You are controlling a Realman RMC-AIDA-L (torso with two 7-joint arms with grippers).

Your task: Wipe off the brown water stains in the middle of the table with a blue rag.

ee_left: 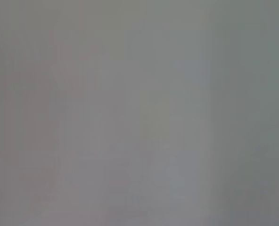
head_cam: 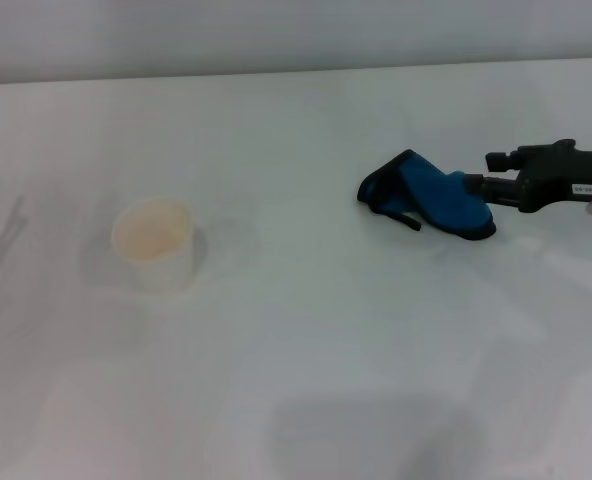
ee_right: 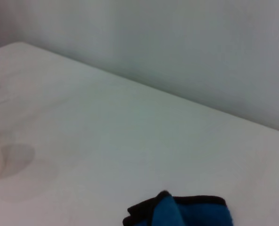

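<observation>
The blue rag with black edging is bunched up at the right of the white table. My right gripper reaches in from the right edge and is opening at the rag's right end, its fingertips buried in the cloth. The rag's lower edge touches or nearly touches the tabletop. A corner of the blue rag also shows in the right wrist view. The brown water stains are not visible anywhere on the table. My left gripper is out of view, and the left wrist view is a blank grey.
A white paper cup with a beige inside stands upright on the left half of the table, with a faint shadow around it. The table's far edge meets a grey wall.
</observation>
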